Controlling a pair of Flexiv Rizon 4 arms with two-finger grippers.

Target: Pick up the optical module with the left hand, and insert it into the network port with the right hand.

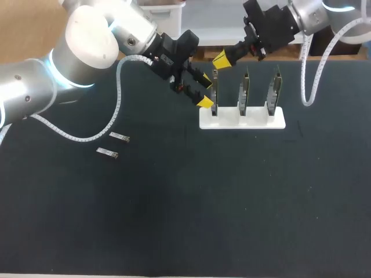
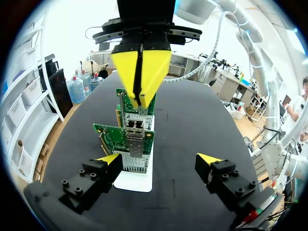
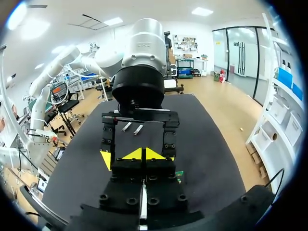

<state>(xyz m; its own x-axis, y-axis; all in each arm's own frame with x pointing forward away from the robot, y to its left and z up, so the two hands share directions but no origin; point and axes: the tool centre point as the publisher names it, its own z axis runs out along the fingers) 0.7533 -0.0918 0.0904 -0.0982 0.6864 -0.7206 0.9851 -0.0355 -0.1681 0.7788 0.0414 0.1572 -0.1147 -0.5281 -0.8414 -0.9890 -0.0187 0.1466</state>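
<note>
Head view: two optical modules [image 1: 119,136] [image 1: 108,153] lie side by side on the dark table [image 1: 185,220], well apart from both grippers and untouched. A white stand [image 1: 255,120] holds three upright network cards in a row. The left gripper [image 1: 205,91] sits just beside the first card [image 1: 214,90], fingers spread wide with nothing between them. The right gripper [image 1: 222,59] hangs above that card, its yellow tips pressed together; whether anything thin is pinched there cannot be told. A spiral-wrapped cable [image 1: 119,92] trails from the left arm over the table.

Left wrist view: the first card [image 2: 126,137] stands ahead of the open left gripper [image 2: 160,160], nearer one finger. Its network port [image 2: 134,124] faces the camera, and the right gripper [image 2: 141,72] points down over it. The other two cards are largely hidden behind the first.

Right wrist view: the right gripper [image 3: 142,154] blocks most of the stand. Both modules [image 3: 126,126] [image 3: 138,129] show beyond. In the head view the cards are edge-on, so their ports are hidden.
</note>
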